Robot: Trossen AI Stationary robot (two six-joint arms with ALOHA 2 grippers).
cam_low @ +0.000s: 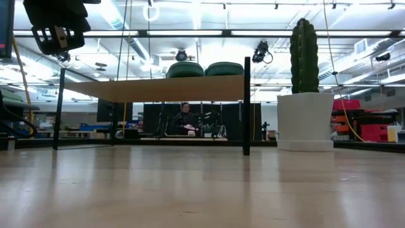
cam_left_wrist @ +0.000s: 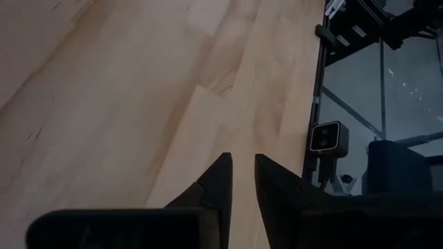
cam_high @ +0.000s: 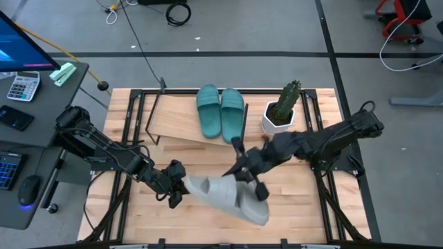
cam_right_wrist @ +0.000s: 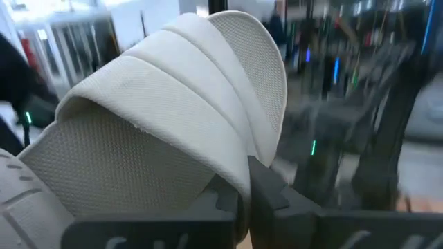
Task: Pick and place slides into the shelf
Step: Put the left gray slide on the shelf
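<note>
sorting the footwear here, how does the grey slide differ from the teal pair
The grey slide is light grey; the teal pair is green. The grey slide is held at its strap in the right gripper, shut on it, above the tabletop; the teal pair rests side by side on the shelf. The grey slide lies angled; the teal pair sits straight. Both are wide-strapped slip-ons.

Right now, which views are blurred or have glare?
Right wrist view: grey slide sharp, room behind it smeared. Low view: ceiling lights glare above the shelf; near tabletop soft. Left wrist view: dim, fingers dark. High view: evenly lit, grey slide casts little shadow.
</note>
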